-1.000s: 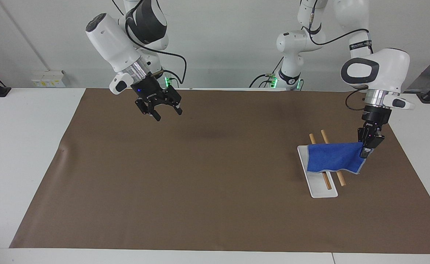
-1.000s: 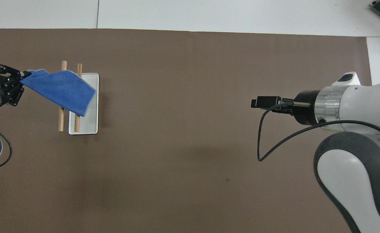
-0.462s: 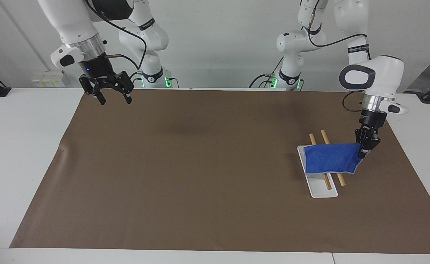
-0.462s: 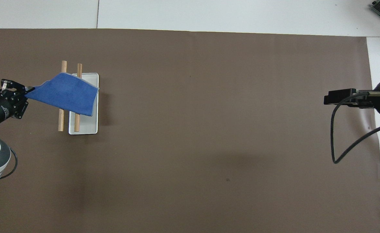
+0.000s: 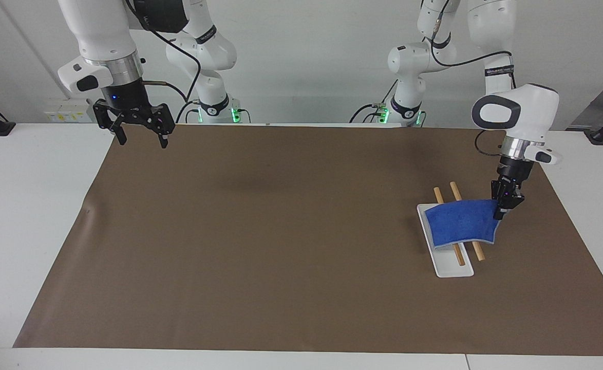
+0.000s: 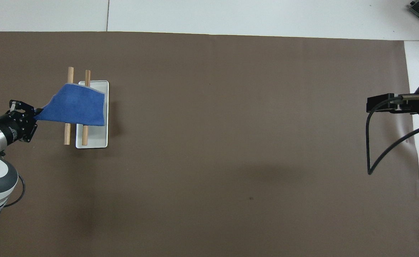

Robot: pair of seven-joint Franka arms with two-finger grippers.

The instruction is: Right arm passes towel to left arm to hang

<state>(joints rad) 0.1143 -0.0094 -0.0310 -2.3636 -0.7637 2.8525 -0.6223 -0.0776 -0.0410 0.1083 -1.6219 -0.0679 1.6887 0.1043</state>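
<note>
- Swung back since a second ago: right gripper, formerly out over the mat's middle, now up over the mat's corner at the right arm's end — fingers spread wide, nothing in them. Meanwhile, lowered and drawn in over the rack by the left arm: the blue cloth.
- Parked there, by the look of it, to stay clear; gripper empty, so just waiting.
- Brown mat bare across its middle.
- Toward the left arm's end: white tray carrying two wooden rods side by side — a hanging rack, presumably.
- Draped across both rods: towel, its free edge sagging onto the tray side, the other corner lifted slightly.
- Pinching that raised corner: left gripper, clamped tight on the towel, pointing steeply down just beside the rods. Held so, probably, to keep the cloth taut while settling it evenly.
- Remaining, as judged: letting go and lifting away.
</note>
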